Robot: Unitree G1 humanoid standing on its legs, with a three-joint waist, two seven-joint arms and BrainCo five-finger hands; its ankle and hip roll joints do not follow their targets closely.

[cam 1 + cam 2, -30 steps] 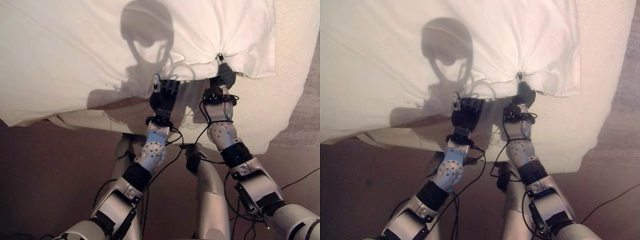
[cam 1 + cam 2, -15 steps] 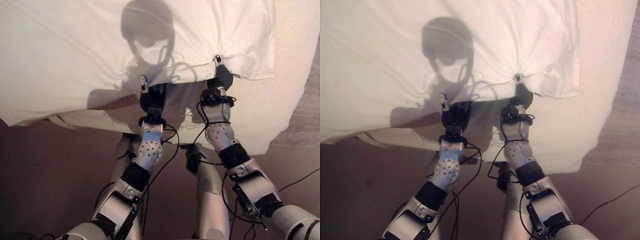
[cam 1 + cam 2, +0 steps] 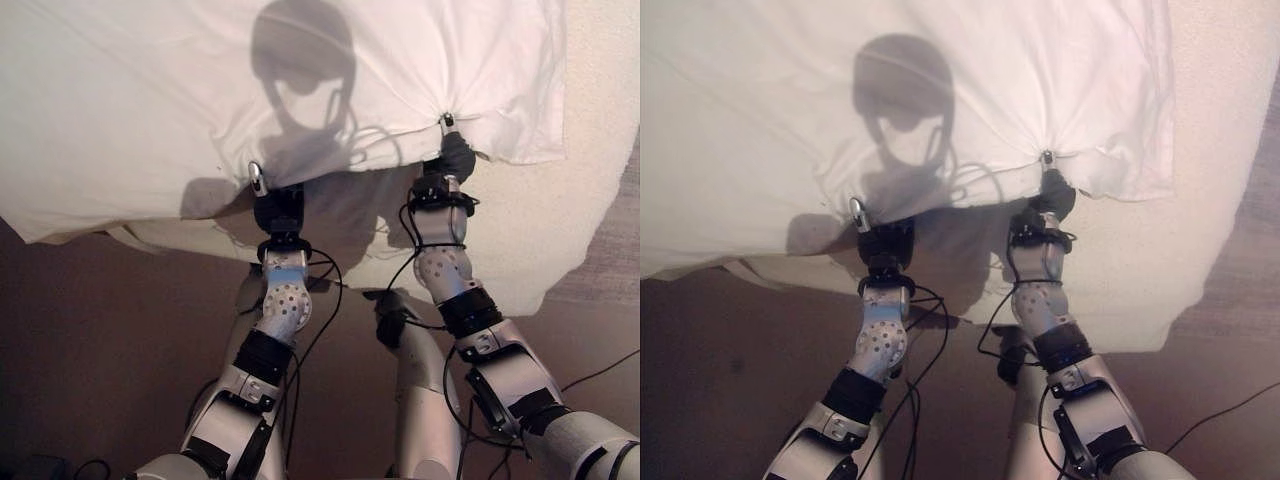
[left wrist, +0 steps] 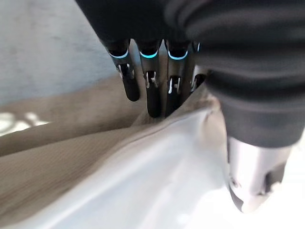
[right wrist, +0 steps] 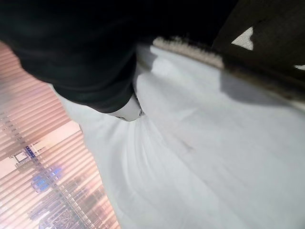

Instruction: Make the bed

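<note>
A white sheet (image 3: 130, 110) lies spread over the bed, its near edge raised. My left hand (image 3: 275, 210) is open at that edge left of centre. In the left wrist view its fingers (image 4: 152, 95) lie under the white sheet (image 4: 157, 181) and the thumb is above it. Further right, my right hand (image 3: 1050, 200) is shut on the same edge, and the cloth gathers into creases at its thumb. In the right wrist view the right hand (image 5: 81, 62) is dark against the sheet (image 5: 200, 157). A cream textured cover (image 3: 560, 220) lies beneath the sheet.
The cream cover hangs over the bed's near side down to the brown floor (image 3: 90, 350). A grey carpet strip (image 3: 615, 250) runs along the right. In the left wrist view a tan cloth (image 4: 57, 143) shows under the sheet.
My left hand has slid left along the sheet's edge, away from the right hand. The right hand keeps its grip at the same spot.
</note>
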